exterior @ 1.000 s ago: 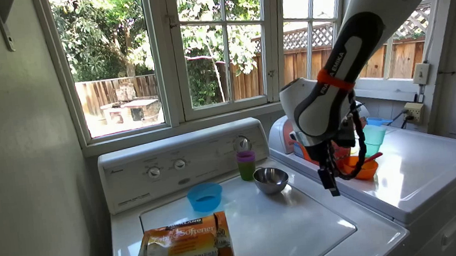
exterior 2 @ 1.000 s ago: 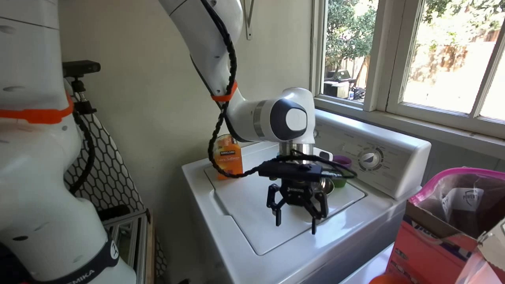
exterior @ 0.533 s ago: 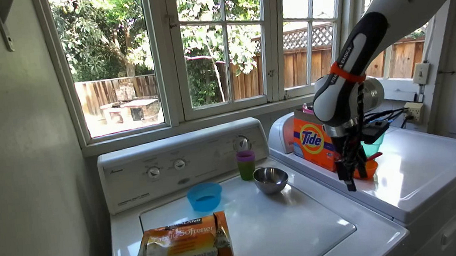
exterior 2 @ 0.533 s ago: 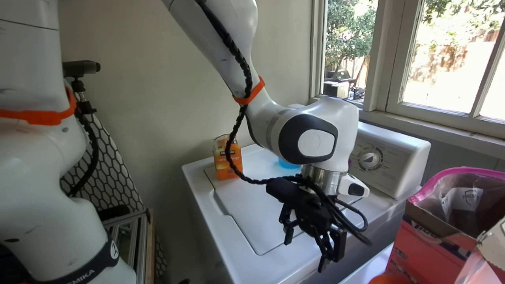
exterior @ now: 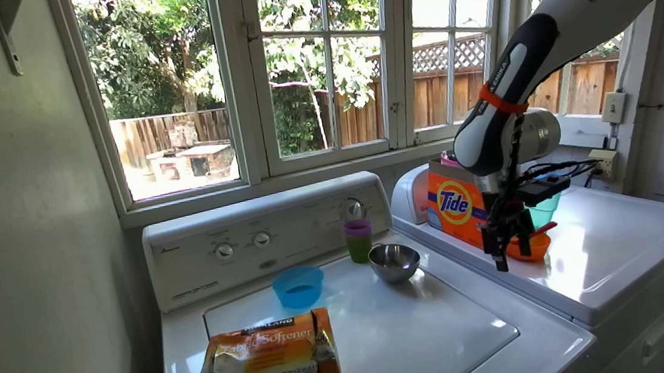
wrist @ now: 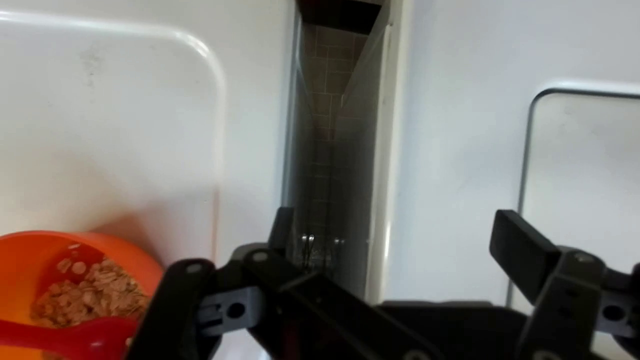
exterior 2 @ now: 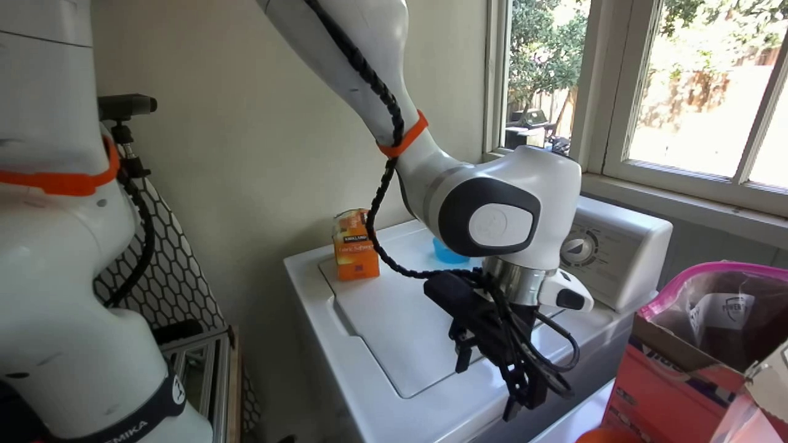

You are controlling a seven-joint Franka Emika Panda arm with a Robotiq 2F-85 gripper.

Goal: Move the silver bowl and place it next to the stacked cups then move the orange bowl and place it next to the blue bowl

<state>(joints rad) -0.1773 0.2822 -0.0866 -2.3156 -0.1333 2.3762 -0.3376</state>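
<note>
The silver bowl (exterior: pixel 395 264) stands on the washer lid beside the stacked green and purple cups (exterior: pixel 359 242). The blue bowl (exterior: pixel 298 288) stands to their left and also shows in an exterior view (exterior 2: pixel 450 252), where the arm hides the silver bowl and cups. The orange bowl (exterior: pixel 534 250) stands on the neighbouring machine, holding flakes and a red spoon. It shows at the lower left of the wrist view (wrist: pixel 125 257) and at the bottom edge of an exterior view (exterior 2: pixel 606 435). My gripper (wrist: pixel 395 217) is open and empty, above the gap between machines, beside the orange bowl.
An orange Tide box (exterior: pixel 452 202) stands behind the orange bowl, with a light green cup (exterior: pixel 544 211) near it. A Kirkland box (exterior: pixel 267 363) stands at the washer's front left. A deep gap (wrist: pixel 335 125) separates the two machines.
The arm has moved from over the washer toward the orange bowl's machine, and the gripper has turned. In the last half second it shifted only slightly. The bowls and cups have not moved.
</note>
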